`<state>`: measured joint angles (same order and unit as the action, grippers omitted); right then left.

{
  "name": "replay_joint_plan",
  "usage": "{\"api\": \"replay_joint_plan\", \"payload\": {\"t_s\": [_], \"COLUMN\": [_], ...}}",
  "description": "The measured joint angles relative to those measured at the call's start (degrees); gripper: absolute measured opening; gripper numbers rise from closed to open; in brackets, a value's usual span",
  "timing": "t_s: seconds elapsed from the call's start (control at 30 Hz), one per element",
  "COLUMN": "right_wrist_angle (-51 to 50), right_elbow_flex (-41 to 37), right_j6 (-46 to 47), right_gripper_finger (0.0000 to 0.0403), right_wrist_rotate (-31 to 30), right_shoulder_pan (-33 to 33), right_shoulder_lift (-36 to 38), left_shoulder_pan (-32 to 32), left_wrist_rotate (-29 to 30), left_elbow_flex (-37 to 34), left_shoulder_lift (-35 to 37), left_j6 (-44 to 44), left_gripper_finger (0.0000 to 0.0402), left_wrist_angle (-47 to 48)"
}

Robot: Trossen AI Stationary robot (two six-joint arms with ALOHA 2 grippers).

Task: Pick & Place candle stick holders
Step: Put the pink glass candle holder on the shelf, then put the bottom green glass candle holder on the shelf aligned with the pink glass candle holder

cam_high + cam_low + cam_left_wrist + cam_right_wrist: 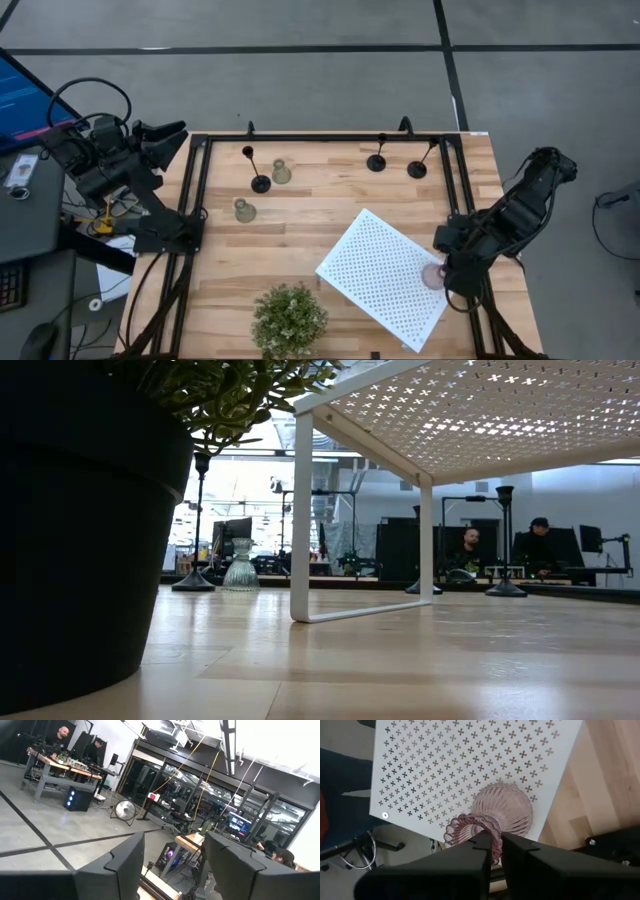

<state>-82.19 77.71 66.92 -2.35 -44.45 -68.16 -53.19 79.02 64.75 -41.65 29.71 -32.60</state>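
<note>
Three black candle stick holders stand on their round bases at the table's far side (260,183) (376,162) (417,169). Two pale squat holders stand near the left one (281,172) (244,210); one shows in the low view (241,565). The pinkish ribbed holder (433,276) (502,810) is on the right edge of the white perforated board (385,275). My right gripper (445,272) (499,845) is shut on it. My left gripper (170,135) (175,850) is open and empty, off the table's far left corner. My right gripper pinches the pinkish holder's ruffled rim (492,827) between its two fingers, on the rim's side nearest the table's right edge. The fingers come slanting down from the right. The holder's bulb (507,807) is over the board; whether it rests on it or is lifted, I cannot tell.
A bushy green potted plant (289,318) (80,530) stands at the near edge, left of the board. The board is a raised shelf on white legs (302,520). A black frame (320,137) runs along the table's far edge and sides. Bare wood lies mid-table.
</note>
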Motion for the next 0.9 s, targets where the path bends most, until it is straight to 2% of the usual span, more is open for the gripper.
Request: {"api": "replay_joint_plan", "payload": {"t_s": [0.37, 0.63, 0.77, 0.9], "right_wrist_angle": [0.1, 0.2, 0.3, 0.4], "right_elbow_flex": [-0.1, -0.1, -0.1, 1.1], "right_j6": [0.9, 2.2, 3.2, 3.7], "right_gripper_finger": [0.0045, 0.0147, 0.0197, 0.0224], "right_wrist_rotate": [1.1, 1.0, 0.9, 0.9], "right_shoulder_pan": [0.0, 0.0, 0.0, 0.0], "right_shoulder_lift": [-0.1, -0.1, -0.1, -0.1], "left_shoulder_pan": [0.0, 0.0, 0.0, 0.0], "left_wrist_rotate": [0.0, 0.0, 0.1, 2.6], "left_elbow_flex": [0.0, 0.0, 0.0, 0.0], "left_shoulder_lift": [0.0, 0.0, -0.3, -1.1], "left_j6": [0.0, 0.0, 0.0, 0.0], "left_gripper_finger": [0.0208, 0.0212, 0.0231, 0.0255], "left_wrist_angle": [0.0, 0.0, 0.2, 0.2]}}
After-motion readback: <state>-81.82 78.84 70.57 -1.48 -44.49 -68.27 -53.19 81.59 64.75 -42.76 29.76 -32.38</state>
